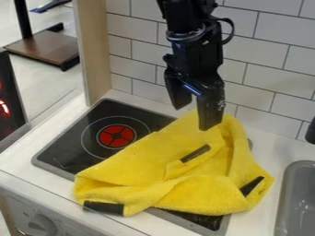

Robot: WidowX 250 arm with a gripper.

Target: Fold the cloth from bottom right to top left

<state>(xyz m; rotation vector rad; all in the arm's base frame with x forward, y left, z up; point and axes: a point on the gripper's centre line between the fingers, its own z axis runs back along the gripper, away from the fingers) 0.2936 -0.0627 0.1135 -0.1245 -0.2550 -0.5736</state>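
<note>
Cloth (144, 161) yellow, rumpled, unevenly folded

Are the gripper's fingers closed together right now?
No, the gripper has its fingers spread apart, with a visible gap between them.

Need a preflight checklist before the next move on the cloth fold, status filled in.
1. Gripper open and empty: ok, fingers apart, nothing between them.
2. Gripper clear of the cloth: cannot tell, one finger overlaps its top edge in view.
3. Cloth smooth: not ok, bunched and creased.
4. Cloth clear of the sink: ok, counter shows between.
5. Burner cold: cannot tell, its centre is red, heat isn't visible.
</note>
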